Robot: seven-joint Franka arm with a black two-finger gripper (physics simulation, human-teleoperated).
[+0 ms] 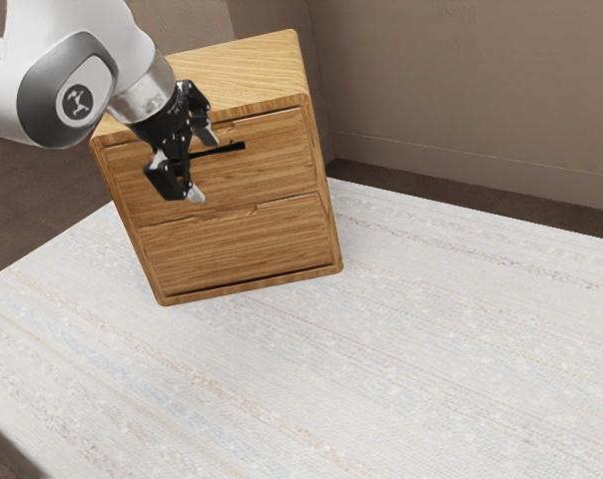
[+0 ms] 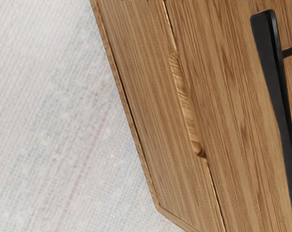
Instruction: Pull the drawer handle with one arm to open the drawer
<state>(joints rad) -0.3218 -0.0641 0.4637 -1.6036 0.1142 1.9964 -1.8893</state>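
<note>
Wooden cabinet [image 1: 242,70]: it stands at the far left of the pale woven desk [image 1: 381,349], with two drawer fronts turned toward you.
Upper drawer [image 1: 272,165]: the front looks flush with the cabinet frame, so you can count it as shut.
Handle [image 1: 227,149]: a thin black bar runs across the upper drawer front. Its end toward the exterior view's left is hidden behind your gripper.
Gripper [image 1: 200,160]: the black fingers stand apart, one above the bar and one below. The bar runs between them, and you have no grip on it that can be seen.
Arm [image 1: 72,80]: the white and grey links come in from the exterior view's upper left, close in front of the cabinet.
Lower drawer [image 1: 242,244]: it also sits flush, just under the upper one.
Wrist view: you look along the cabinet face. The handle [image 2: 274,87] crosses the upper drawer front, a rounded wooden lip [image 2: 187,106] sits on the seam between the drawers, and the desk [image 2: 39,121] lies beyond the lower drawer [image 2: 146,96].
</note>
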